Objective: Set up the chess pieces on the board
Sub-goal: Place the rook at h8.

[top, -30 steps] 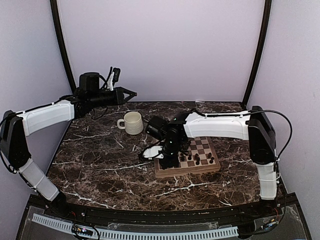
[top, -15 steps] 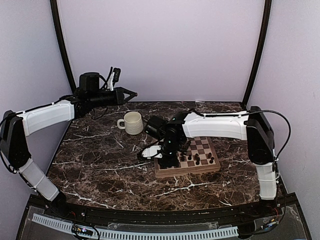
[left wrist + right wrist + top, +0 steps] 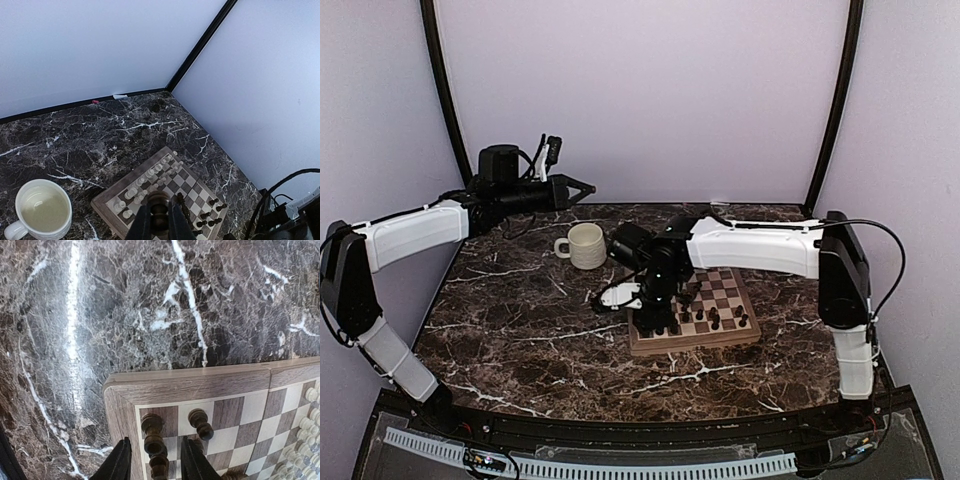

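Right wrist: dark turned chess pieces (image 3: 201, 424) upright; chequered board (image 3: 190, 385) thick-rimmed.

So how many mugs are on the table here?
1. The cream ceramic mug stands on the dark marble tabletop, off the far-left corner of the chequered wooden chessboard, not touching it. No other mug seems hidden.

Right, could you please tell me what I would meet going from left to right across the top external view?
Going rightwards: white-shelled left arm → cream ceramic mug → small wooden chequered chessboard → black elbow of the right arm.
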Tool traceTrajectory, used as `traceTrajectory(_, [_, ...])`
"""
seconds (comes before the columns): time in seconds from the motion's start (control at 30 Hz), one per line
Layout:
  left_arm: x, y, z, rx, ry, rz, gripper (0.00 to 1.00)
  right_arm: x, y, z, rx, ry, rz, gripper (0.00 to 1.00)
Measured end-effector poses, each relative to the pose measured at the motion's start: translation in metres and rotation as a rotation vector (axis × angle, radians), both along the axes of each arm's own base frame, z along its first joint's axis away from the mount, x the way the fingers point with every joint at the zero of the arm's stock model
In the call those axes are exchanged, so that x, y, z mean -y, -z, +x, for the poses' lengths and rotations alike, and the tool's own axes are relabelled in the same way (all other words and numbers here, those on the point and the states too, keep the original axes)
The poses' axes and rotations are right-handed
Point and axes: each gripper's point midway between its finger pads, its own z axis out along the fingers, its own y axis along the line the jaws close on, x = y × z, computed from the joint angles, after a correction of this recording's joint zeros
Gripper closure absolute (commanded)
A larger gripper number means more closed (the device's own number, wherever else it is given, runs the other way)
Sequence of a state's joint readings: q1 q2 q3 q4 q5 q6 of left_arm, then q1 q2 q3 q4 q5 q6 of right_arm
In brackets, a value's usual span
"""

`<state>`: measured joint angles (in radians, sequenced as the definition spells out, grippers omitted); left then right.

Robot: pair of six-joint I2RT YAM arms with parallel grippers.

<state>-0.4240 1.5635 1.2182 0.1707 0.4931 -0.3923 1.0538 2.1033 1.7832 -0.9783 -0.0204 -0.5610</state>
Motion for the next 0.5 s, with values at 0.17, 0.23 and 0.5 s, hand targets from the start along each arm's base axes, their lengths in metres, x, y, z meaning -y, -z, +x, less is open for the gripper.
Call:
traceTrajectory(0.17, [0.010, -0.002, -0.005, -0.007, 0.051, -0.035, 1.00, -0.002, -0.051, 0.002, 0.019, 0.017, 0.113, 0.62])
traceTrajectory(0.23, [0.019, -0.003, -0.010, -0.004, 0.085, -0.050, 1.00, 0.002, -0.082, 0.008, 0.026, 0.040, 0.187, 0.62])
traceTrajectory(0.5, [0.094, 0.005, -0.067, -0.011, 0.378, -0.097, 1.00, 0.083, -0.206, 0.078, 0.149, 0.286, 0.552, 0.54])
